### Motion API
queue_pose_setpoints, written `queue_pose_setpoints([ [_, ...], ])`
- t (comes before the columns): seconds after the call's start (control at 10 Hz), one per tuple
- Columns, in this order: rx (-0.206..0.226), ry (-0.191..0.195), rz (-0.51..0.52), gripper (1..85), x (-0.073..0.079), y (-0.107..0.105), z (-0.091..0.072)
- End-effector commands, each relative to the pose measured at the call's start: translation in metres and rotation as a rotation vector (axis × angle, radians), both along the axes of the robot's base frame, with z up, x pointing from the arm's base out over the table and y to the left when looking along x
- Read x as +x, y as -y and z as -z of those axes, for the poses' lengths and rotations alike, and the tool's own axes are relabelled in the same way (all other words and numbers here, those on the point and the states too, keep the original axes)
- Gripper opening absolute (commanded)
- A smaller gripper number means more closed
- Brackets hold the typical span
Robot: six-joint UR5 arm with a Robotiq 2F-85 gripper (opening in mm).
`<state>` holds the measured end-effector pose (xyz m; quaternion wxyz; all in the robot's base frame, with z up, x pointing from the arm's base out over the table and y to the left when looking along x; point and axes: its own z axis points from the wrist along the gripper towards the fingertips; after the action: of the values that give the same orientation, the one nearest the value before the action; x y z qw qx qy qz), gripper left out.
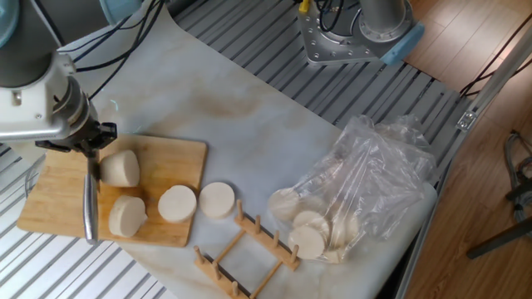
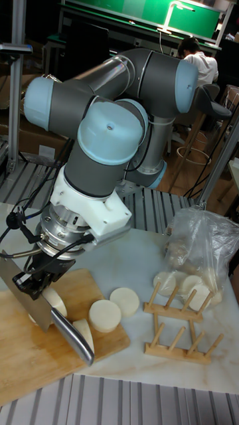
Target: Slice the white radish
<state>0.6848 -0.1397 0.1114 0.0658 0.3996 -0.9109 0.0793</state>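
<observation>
Gripper (image 2: 34,277) clamps the knife (image 1: 90,203) blade near the handle, edge-down (ready to cut, I judge) just beside the white radish (image 1: 121,169) lying on the cutting board (image 1: 179,158).

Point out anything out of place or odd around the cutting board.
One round slice lies off the cutting board, on the white sheet against the wooden rack. Another slice hangs over the board's edge. The hand holds the knife beside the white radish. Nothing looks spilled or damaged.
</observation>
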Motion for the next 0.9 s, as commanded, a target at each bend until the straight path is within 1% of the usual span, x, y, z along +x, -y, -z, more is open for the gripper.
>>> queue_pose_setpoints([
  [0.0, -0.014, 0.018, 0.008, 1.3, 0.004, 0.01, -0.002],
  [0.2, -0.014, 0.018, -0.002, 1.3, 0.013, 0.011, -0.009],
  [0.4, -0.055, 0.039, -0.026, 1.3, 0.021, 0.023, -0.014],
  [0.6, -0.077, 0.041, -0.041, 1.3, 0.023, 0.03, -0.024],
  [0.7, -0.085, 0.034, -0.04, 1.3, 0.022, 0.03, -0.032],
  [0.8, -0.08, 0.019, -0.036, 1.3, 0.017, 0.026, -0.04],
])
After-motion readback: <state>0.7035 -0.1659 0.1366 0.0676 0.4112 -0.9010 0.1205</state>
